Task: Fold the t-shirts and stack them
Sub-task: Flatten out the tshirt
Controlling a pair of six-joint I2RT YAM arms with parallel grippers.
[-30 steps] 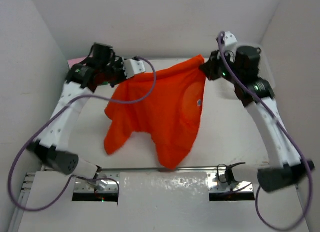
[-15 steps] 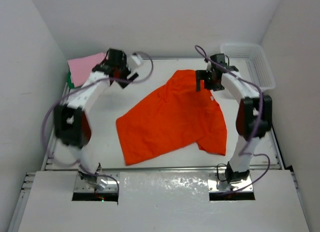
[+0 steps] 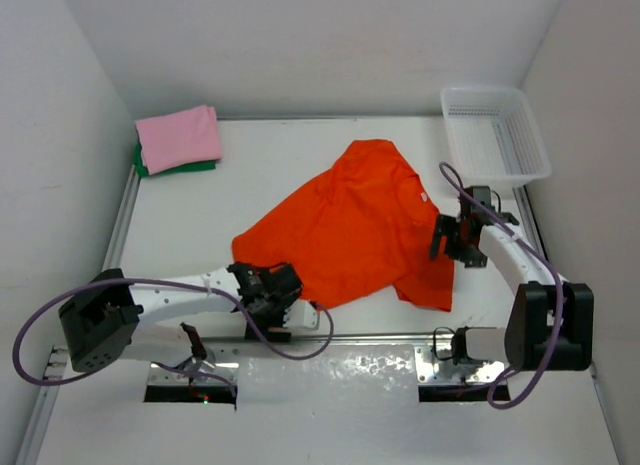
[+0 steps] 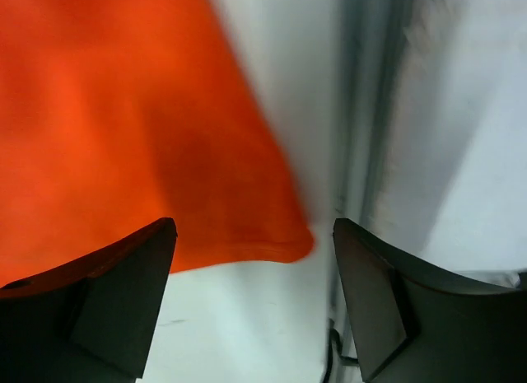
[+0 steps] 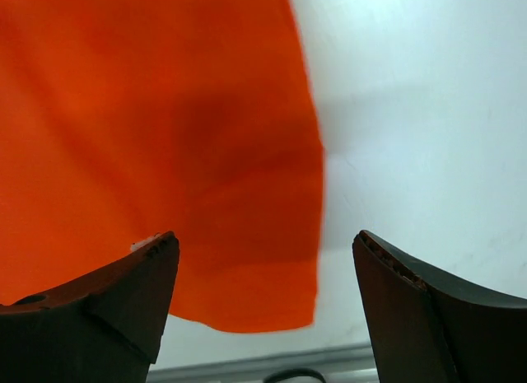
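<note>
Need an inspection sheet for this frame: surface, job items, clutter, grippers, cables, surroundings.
Surface: white table, no spills or marks seen.
Job's things: orange shirt lies spread out and unfolded mid-table. The pink shirt sits folded on the green shirt in the far left corner.
Clutter: white basket in the far right corner, nothing seen inside.
Grippers: left gripper is open over the orange shirt's near left corner. The right gripper is open over its near right edge. Neither holds anything.
Cables: purple cables loop off both arms, no snag on cloth seen.
Surroundings: white walls on three sides, nothing else seen.
</note>
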